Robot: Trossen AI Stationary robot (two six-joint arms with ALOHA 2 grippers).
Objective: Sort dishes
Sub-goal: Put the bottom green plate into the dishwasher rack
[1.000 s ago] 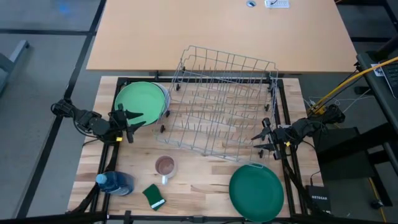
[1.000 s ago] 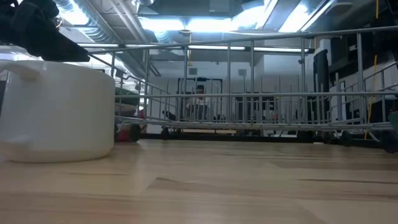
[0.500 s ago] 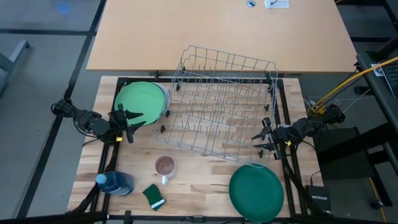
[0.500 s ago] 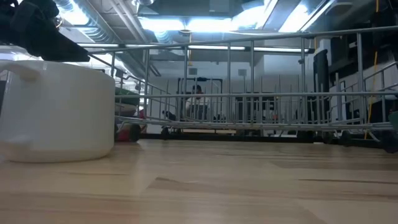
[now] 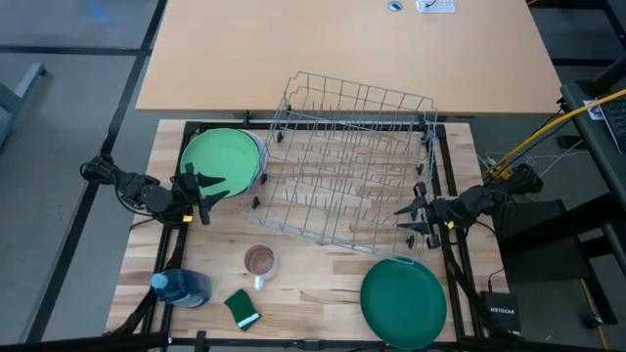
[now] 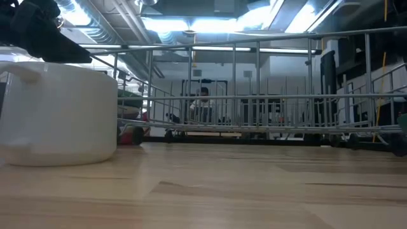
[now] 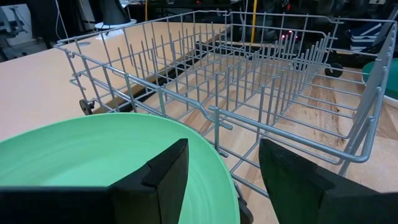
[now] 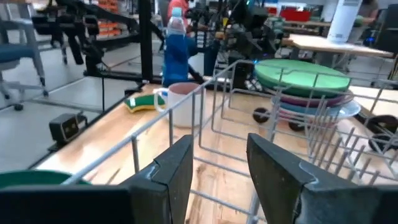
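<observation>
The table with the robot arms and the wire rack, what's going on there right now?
Nothing is being held yet. The left gripper hangs open at the near edge of the stack of plates topped by a light green plate. The right gripper hangs open by the empty wire dish rack, behind a dark green plate on the table. A white mug, green sponge and blue bottle sit in front.

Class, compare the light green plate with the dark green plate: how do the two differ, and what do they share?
The light green plate tops a stack of other plates by the left gripper; the dark green plate lies alone near the right gripper. One is pale, the other deep green. Both are round, similar in size, and outside the wire rack.
</observation>
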